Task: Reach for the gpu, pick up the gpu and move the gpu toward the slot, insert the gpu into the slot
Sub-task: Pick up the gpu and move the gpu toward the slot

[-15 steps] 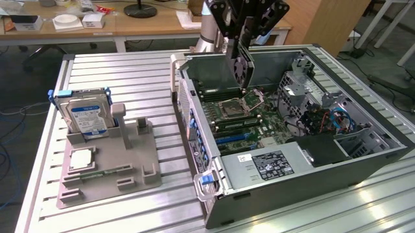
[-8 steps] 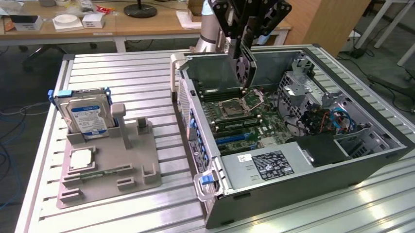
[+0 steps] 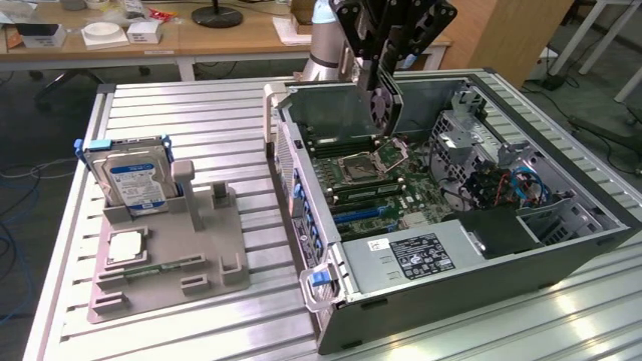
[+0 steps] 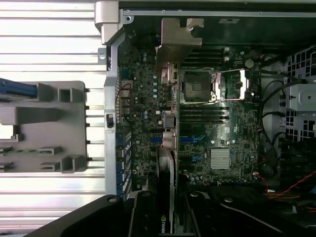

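My gripper [image 3: 389, 56] hangs above the open computer case, shut on the gpu [image 3: 386, 101]. The card hangs on edge over the green motherboard [image 3: 401, 188], near the back of the case. In the wrist view the gpu [image 4: 168, 148] runs edge-on away from my gripper [image 4: 168, 219], and its pale metal bracket [image 4: 177, 42] is at the far end. The blue slot [image 3: 358, 216] lies on the board below the processor socket [image 3: 366, 162], apart from the card. In the wrist view the slot [image 4: 192, 139] is partly hidden behind the card's edge.
The case walls [image 3: 452, 286] ring the board, with cables [image 3: 512, 184] and a drive cage on the exterior view's right. A grey fixture [image 3: 201, 248] on the slatted table holds a hard drive [image 3: 131, 180] and a square chip [image 3: 125, 247].
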Controlling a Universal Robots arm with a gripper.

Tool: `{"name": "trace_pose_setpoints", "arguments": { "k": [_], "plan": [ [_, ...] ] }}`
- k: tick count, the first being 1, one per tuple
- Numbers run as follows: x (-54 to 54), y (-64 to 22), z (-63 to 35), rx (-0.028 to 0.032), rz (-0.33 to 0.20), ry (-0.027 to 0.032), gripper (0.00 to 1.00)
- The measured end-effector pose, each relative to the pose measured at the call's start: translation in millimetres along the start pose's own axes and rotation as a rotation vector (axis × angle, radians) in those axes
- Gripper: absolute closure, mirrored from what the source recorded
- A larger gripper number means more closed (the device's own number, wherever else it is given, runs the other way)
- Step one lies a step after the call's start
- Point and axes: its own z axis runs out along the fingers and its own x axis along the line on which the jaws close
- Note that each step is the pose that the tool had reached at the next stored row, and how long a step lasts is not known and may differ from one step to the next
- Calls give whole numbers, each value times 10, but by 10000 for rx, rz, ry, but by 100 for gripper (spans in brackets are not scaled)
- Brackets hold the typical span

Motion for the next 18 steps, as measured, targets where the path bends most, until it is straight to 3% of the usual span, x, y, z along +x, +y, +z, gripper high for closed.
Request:
{"name": "trace_pose_setpoints", "arguments": {
  "k": [18],
  "plan": [
    [-221,4,1,1,0,0,74]
  ]
}}
